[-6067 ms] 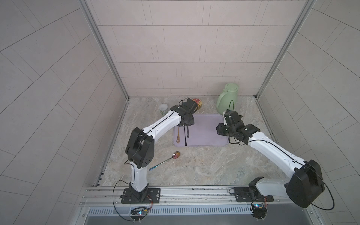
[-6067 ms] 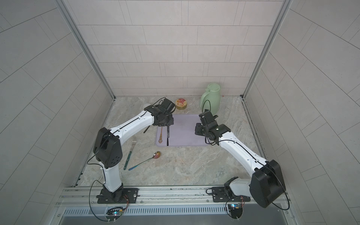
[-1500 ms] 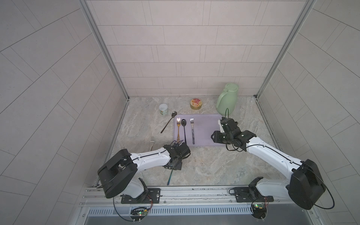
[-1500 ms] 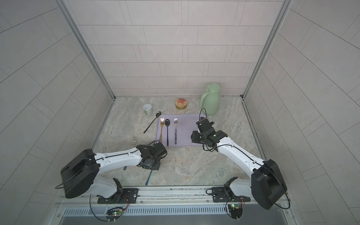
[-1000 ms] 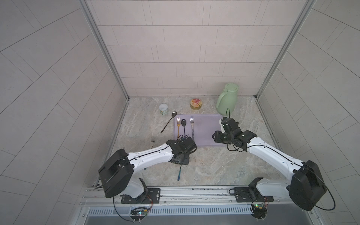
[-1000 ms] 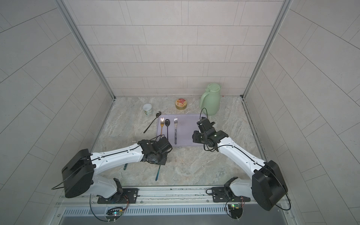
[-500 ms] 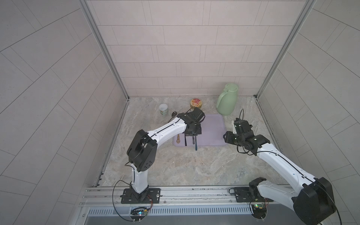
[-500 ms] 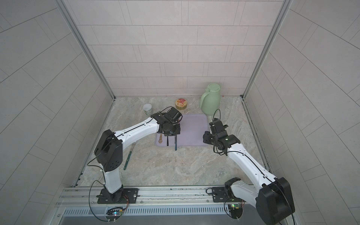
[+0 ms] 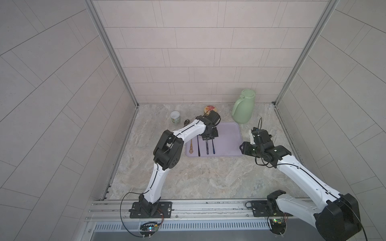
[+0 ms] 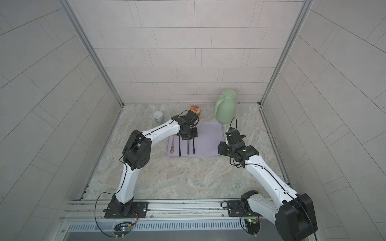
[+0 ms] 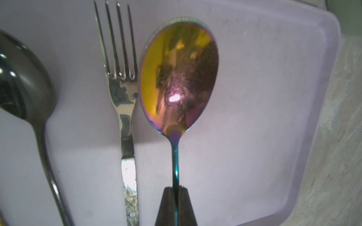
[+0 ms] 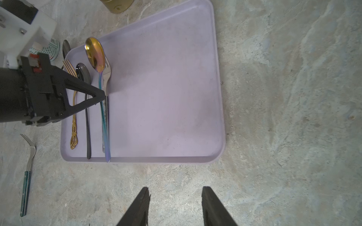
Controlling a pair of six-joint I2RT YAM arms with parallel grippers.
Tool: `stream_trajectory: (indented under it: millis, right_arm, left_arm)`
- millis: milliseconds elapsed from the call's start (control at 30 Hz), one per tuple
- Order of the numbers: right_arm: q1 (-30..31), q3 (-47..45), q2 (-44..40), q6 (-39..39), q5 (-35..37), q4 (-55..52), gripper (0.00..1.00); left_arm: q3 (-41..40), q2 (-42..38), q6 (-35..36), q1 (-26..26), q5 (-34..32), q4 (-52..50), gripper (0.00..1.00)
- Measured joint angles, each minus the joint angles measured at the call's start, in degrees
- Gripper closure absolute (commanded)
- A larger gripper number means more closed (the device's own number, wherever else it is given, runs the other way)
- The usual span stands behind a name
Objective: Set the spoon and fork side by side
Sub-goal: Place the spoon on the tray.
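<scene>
Rainbow-coloured spoon point(image 11: 178, 74) is pinched by its thin handle in the left claw point(image 11: 175, 188), which is squeezed tight on it. The spoon's bowl sticks out in front of the claw, over the purple tray point(image 11: 274, 97). A silver fork point(image 11: 125, 109) lies just beside the claw, lined up next to the spoon and nearly touching its bowl. Past the fork lie a black spoon point(image 11: 23, 82) and a gold fork point(image 12: 74, 117). The right claw point(image 12: 175, 192) is partly open and holds nothing. It hangs above the bare desk point(image 12: 293, 97), with the tray in front of it.
</scene>
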Motion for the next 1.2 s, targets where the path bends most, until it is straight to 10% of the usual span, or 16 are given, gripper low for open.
stream_trajectory:
  millis: [433, 600, 733, 1200]
  right_arm:
    - [0.0, 0.0, 1.4, 0.0, -1.1, 0.0, 0.53]
    - [0.0, 0.0, 1.4, 0.0, -1.3, 0.0, 0.53]
    - [-0.1, 0.0, 1.4, 0.0, -1.6, 0.0, 0.53]
    - [-0.2, 0.0, 1.4, 0.0, -2.6, 1.3, 0.52]
  left_arm:
    - [3.4, 5.6, 0.0, 0.0, 0.6, -0.2, 0.98]
    - [3.7, 5.7, 0.5, 0.0, 0.9, -0.9, 0.47]
    - [3.7, 4.8, 1.4, 0.0, -0.2, -2.4, 0.36]
    - [-30.6, -32.3, 5.6, 12.2, -9.3, 0.4, 0.29]
